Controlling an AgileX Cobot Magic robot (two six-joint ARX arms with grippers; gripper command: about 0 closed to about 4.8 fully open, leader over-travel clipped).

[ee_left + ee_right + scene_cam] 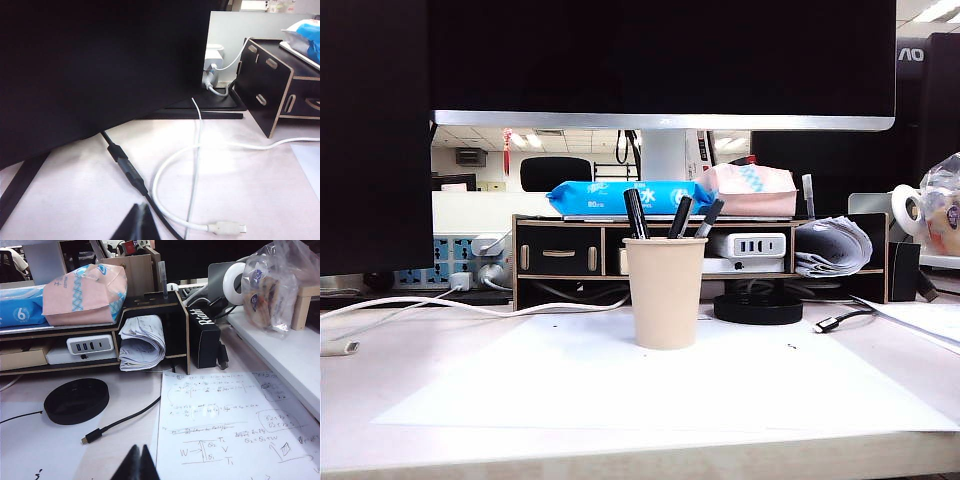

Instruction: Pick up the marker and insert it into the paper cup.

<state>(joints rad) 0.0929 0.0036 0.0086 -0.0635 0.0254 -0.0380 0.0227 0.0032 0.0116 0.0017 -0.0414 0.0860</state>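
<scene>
On the white sheet [660,385] spread over the desk [410,350], roughly at the middle of the exterior view, stands the paper cup [665,292]: plain beige, tapered toward its base, with a rolled rim and no print, upright. Three dark pens rise out of its mouth. The leftmost, the marker [636,213], is slim and all black; the part showing above the rim leans a little to the left, its long axis near vertical with the lower end hidden inside the cup. Any lettering on its barrel is too small to read. Beside it a second black pen [680,216] tilts to the right, and a third pen [709,217], with a grey section, tilts further right.

Neither arm appears in the exterior view. The left gripper [138,223] shows only as a dark pointed tip at the edge of the left wrist view, its fingers pressed together with nothing between them, above bare desk near a white cable [180,175] and a black cable [127,167], beside a dark monitor [95,65]. The right gripper [136,464] is likewise clenched and empty, hanging above the edge of a handwritten page [225,420], near a black round disc [76,400]. Cup and marker lie outside both wrist views, well apart from either gripper.
</scene>
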